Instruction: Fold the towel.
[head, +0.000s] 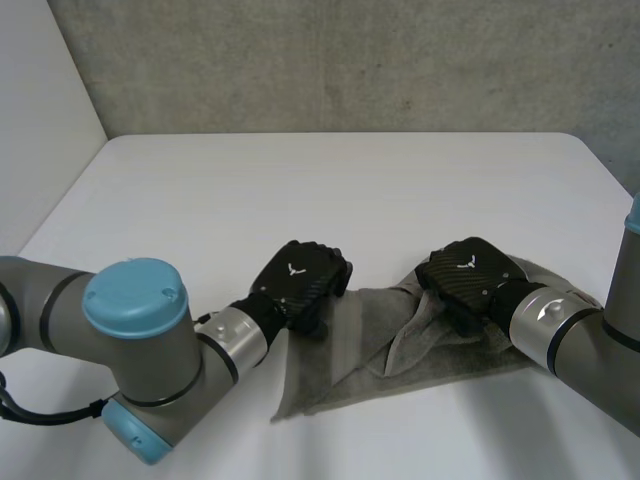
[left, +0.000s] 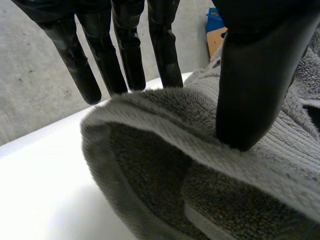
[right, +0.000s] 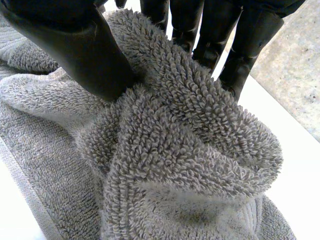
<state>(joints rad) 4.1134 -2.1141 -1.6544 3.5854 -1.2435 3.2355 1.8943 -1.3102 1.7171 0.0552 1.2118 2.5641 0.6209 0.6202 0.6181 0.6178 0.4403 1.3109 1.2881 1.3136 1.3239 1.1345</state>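
Fingers (left: 125, 55) and thumb of the left hand (head: 300, 280) are still apart at one end of the towel (head: 345, 345) on the bench (head: 330, 190); the right hand (head: 470, 272) pinches a bunch near the other, maybe to lift and fold it

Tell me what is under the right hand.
A bunched fold of the towel, pinched between the right hand's thumb and fingers. The table beneath that fold is covered.
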